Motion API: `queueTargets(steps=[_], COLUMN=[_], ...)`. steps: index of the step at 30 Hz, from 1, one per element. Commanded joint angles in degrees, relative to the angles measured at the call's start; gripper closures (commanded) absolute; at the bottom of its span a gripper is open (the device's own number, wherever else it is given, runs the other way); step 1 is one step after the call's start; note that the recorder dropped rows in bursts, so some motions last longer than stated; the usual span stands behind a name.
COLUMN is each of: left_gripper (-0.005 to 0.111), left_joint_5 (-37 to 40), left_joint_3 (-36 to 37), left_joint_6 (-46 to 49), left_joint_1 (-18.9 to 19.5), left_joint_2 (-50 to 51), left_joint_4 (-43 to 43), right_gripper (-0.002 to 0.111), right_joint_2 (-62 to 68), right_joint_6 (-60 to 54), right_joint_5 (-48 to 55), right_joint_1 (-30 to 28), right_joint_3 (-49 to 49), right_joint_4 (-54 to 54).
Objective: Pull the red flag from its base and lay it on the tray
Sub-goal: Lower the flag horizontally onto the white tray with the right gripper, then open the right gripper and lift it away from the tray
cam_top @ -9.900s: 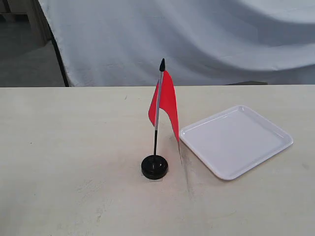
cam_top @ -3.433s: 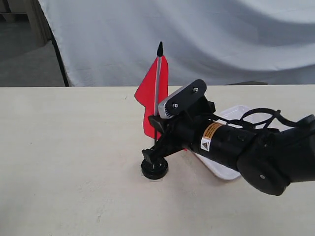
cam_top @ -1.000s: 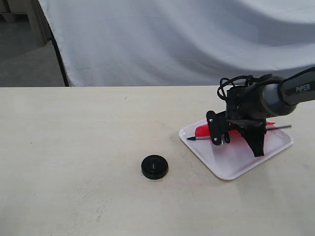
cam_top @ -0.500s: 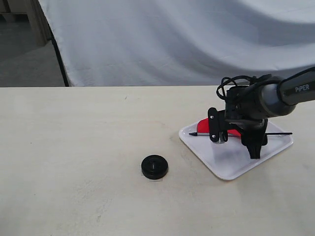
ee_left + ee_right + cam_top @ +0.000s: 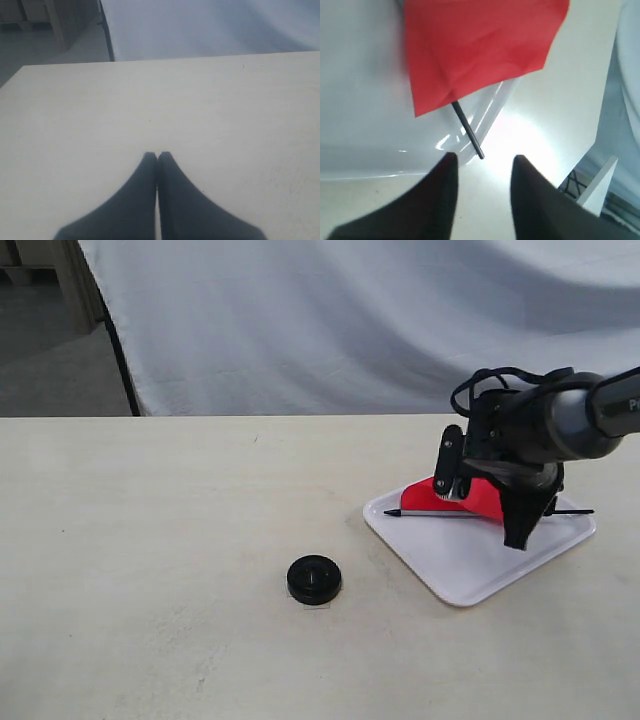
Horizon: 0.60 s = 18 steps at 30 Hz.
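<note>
The red flag (image 5: 478, 496) lies flat on the white tray (image 5: 465, 560), its thin stick running across the tray with the black tip toward the tray's left corner. In the right wrist view the flag (image 5: 480, 47) lies on the tray (image 5: 360, 125) with its stick end over the rim. My right gripper (image 5: 485, 505) (image 5: 484, 161) hangs just above the flag, open, with nothing between its fingers. The round black base (image 5: 314, 579) stands alone on the table, left of the tray. My left gripper (image 5: 157, 156) is shut and empty over bare tabletop.
The pale wooden table (image 5: 150, 540) ends at its far edge against a white draped cloth (image 5: 350, 320). A dark opening and wooden furniture show at the far left (image 5: 40, 300).
Earlier the right gripper pulled the flag off the base and carried it to the tray. Over the last second it let go and rose up and right, leaving the flag lying there.
</note>
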Motion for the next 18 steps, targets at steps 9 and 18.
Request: queueTargets(steps=[9, 18], left_gripper=[0.107, 0.107], left_joint_5=[-0.3, -0.3], left_joint_3=[0.1, 0.1], left_joint_6=[-0.4, -0.4], left_joint_1=[0.1, 0.1], left_joint_2=[-0.2, -0.2], left_joint_4=[0.1, 0.1], right_gripper=[0.109, 0.109], right_joint_2=[-3.5, -4.9], right_joint_6=[20.9, 8.9], right_joint_5=[4.4, 4.4], right_joint_1=[0.0, -2.2], right_joint_3=[-0.6, -3.0], right_joint_4=[23.8, 48.7])
